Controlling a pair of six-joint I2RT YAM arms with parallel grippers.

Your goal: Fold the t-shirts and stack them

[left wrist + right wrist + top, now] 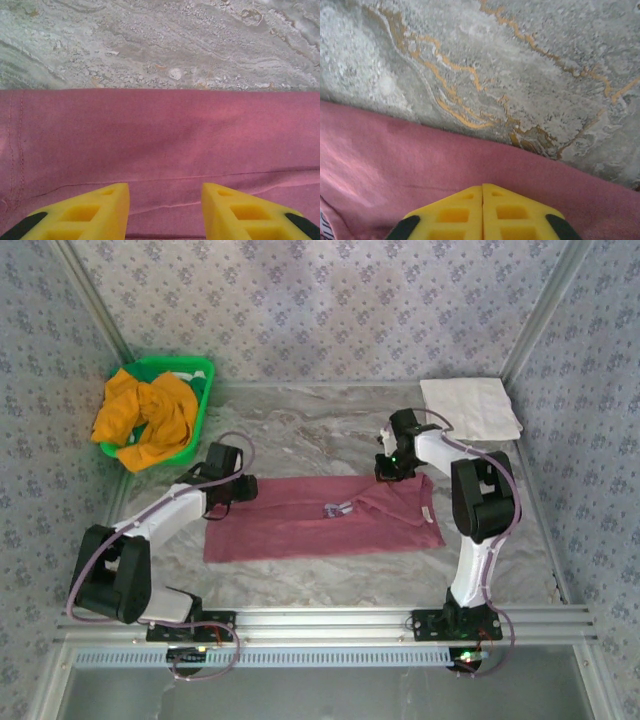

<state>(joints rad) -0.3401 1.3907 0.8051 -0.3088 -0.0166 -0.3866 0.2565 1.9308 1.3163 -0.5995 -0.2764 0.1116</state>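
Right tool (482, 187) is closed tight, tips together, at the far edge of the maroon t-shirt (310, 525). Left tool (165, 186) hangs partly open over its far left corner. The shirt lies flat mid-counter. The mustard t-shirt (145, 415) is heaped in the green basket (203, 368) in the far-left corner.

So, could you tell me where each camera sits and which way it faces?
Top external: fixed above and behind, looking down at the table, left arm, right arm, maroon t-shirt and basket.
Left wrist: on the left arm, looking down past its parted left fingers at the shirt.
Right wrist: on the right arm, looking down past its closed right fingers at the shirt.
Shared: all see the maroon t-shirt.
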